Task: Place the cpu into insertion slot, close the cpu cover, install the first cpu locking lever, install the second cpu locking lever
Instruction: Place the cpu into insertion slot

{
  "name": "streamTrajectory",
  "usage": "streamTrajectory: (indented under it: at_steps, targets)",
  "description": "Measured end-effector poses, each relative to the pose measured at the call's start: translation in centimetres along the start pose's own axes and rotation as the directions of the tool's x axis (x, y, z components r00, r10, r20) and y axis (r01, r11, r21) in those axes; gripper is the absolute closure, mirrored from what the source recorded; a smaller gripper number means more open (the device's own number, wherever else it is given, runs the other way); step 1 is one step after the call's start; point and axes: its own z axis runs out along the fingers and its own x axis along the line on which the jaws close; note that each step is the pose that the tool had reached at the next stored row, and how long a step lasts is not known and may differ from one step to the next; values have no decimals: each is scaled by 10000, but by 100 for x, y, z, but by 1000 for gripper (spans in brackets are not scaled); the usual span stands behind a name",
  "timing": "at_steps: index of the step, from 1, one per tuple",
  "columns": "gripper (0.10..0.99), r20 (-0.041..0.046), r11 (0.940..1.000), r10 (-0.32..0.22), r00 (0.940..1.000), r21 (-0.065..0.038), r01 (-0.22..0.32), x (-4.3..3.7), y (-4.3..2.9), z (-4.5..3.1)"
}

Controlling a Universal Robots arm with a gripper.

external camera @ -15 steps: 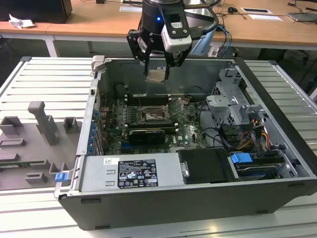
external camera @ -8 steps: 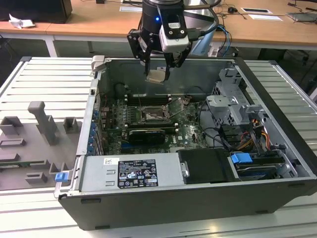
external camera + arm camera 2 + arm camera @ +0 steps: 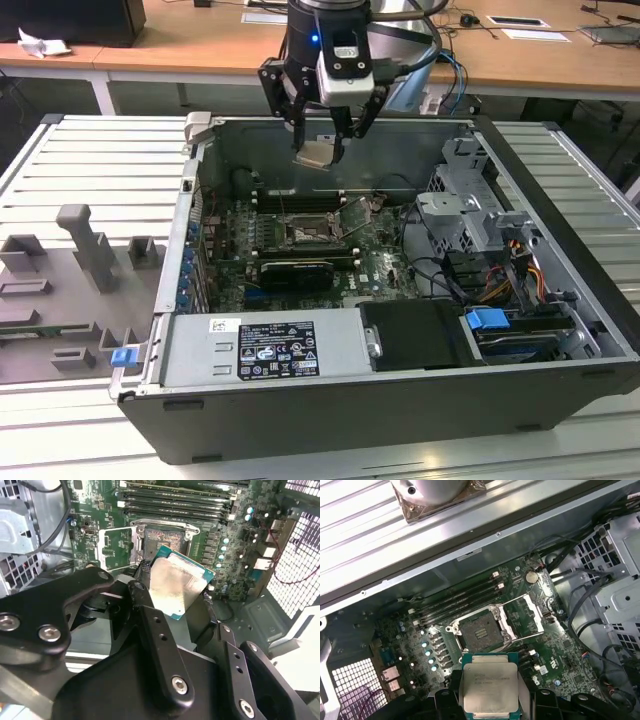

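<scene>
— One chip is gripped: the cpu (image 3: 315,155) is clamped by two opposite edges between the fingers of the gripper (image 3: 320,149). Its silvery top is seen in both wrist views (image 3: 177,582) (image 3: 489,690).
— Where is it held?
— It is held in the air over the far part of the open computer case (image 3: 350,420), above the motherboard (image 3: 390,265). It is well apart from the insertion slot (image 3: 305,235), which is seen below it and nearer in the exterior view.
— Is the slot shut?
— No. The cpu cover (image 3: 353,214) is swung up off the slot toward the exterior view's right, and the bare black socket is exposed (image 3: 479,631) (image 3: 162,539).
— What is set around it?
— Memory slots (image 3: 300,195) are ranged along its far side. A long black card (image 3: 295,272) is mounted on its near side.
</scene>
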Motion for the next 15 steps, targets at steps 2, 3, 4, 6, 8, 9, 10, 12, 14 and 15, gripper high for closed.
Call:
streamTrajectory:
  at_steps: [2,3,4,6,8,9,10,12,14,15]
  targets:
    - [557,24,9996,268,9996,-5,-268,0,0,1]
    - [557,33,9993,360,9993,-8,-360,0,0,2]
    - [557,46,9987,516,9987,-12,-516,0,0,2]
    - [557,69,9970,770,9970,-18,-770,0,0,2]
    - [557,85,9955,951,9954,-23,-951,0,0,3]
    - [557,92,9946,1035,9946,-26,-1035,0,0,4]
    - [557,97,9940,1094,9940,-27,-1094,0,0,4]
    - [557,107,9926,1213,9926,-30,-1213,0,0,4]
    - [557,127,9896,1442,9895,-38,-1441,0,0,6]
    - [557,137,9878,1556,9877,-41,-1555,0,-1,7]
